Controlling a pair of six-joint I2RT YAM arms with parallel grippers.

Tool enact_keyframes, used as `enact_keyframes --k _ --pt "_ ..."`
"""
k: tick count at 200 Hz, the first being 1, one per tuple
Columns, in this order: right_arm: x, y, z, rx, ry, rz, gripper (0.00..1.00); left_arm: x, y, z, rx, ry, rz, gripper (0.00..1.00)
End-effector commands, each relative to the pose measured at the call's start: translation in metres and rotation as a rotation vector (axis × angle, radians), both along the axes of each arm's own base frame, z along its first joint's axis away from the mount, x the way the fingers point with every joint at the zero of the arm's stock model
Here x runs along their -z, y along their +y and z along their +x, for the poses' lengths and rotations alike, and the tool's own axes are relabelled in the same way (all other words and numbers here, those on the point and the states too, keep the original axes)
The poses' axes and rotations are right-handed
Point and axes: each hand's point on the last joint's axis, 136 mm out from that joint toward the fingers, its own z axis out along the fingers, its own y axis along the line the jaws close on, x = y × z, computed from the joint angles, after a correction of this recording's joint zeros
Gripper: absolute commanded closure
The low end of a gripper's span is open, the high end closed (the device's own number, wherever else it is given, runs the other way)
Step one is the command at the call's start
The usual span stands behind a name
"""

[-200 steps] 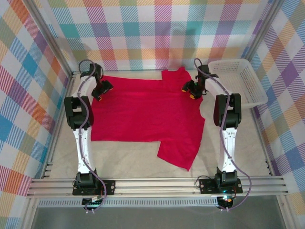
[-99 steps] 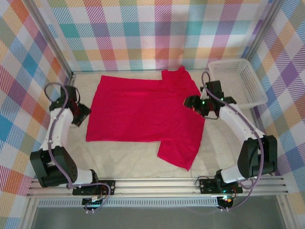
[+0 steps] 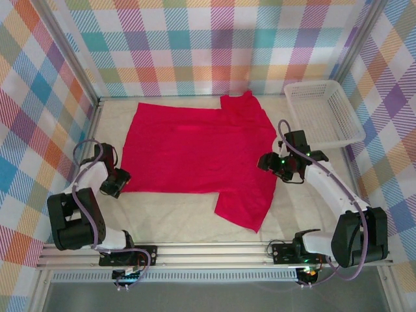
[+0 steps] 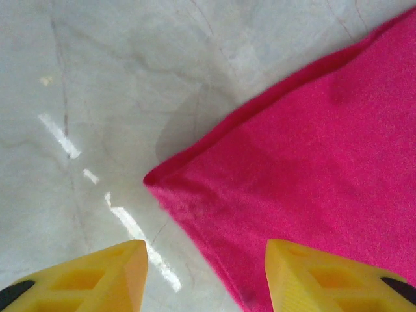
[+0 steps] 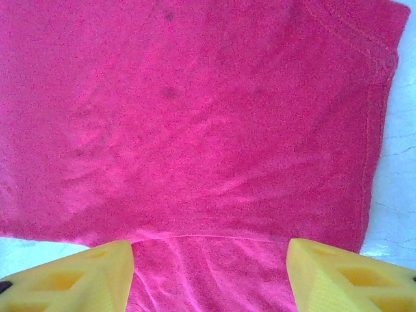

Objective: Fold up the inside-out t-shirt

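Lying flat, one red t-shirt [image 3: 195,149], one white basket [image 3: 318,84], left gripper [image 3: 119,185], right gripper [image 3: 264,161], both with jaws apart

The t-shirt [image 3: 195,153] lies spread on the counter [image 3: 175,221]; a basket [image 3: 311,83] sits in the far right corner, beside it; the left fingers [image 4: 78,276] flank its near-left corner; the right fingers [image 5: 71,276] hang over its right edge.

Inside-out t-shirt [image 3: 195,149]: matt cloth, fine fuzzy nap noted up close, hem stitched, faint creases seen.
Surface [image 4: 97,84]: pale, smooth, mottled; light glints reflected, slight gloss.
Left claw [image 4: 205,263], right claw [image 5: 209,266]: fingers moulded in yellow plastic, smooth, satin sheen.
Basket [image 3: 323,116]: white plastic lattice.
Frame rails [image 3: 214,250]: bare ribbed metal, dull shine.
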Motion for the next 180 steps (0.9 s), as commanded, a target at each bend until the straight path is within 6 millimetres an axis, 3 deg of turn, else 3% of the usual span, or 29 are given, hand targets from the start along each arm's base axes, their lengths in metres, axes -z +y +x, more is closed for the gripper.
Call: enact_keyframes --k 1,29,57,85,114,160,180 --pt "0.004 0.001 -0.007 -0.016 0.033 0.009 0.36 0.008 0.010 0.010 -0.034 -0.019 0.017 0.51" --pt "0.011 -0.004 -0.028 -0.021 0.104 -0.019 0.39 0.024 0.014 0.020 -0.049 -0.009 0.012 0.70" --pt "0.024 0.006 -0.072 -0.060 0.212 -0.001 0.43 0.025 0.014 0.022 -0.050 0.001 0.008 1.00" --pt "0.045 0.015 -0.125 -0.073 0.331 -0.005 0.55 0.012 0.016 0.017 -0.055 -0.028 0.031 1.00" --pt "0.060 0.018 -0.165 -0.089 0.407 -0.029 0.62 0.001 0.015 0.014 -0.052 -0.056 0.041 1.00" --pt "0.074 0.025 -0.191 -0.129 0.471 -0.055 0.83 -0.005 0.015 0.013 -0.044 -0.066 0.044 1.00" --pt "0.081 0.028 -0.197 -0.149 0.490 -0.073 0.82 -0.006 0.015 0.012 -0.047 -0.073 0.046 1.00"
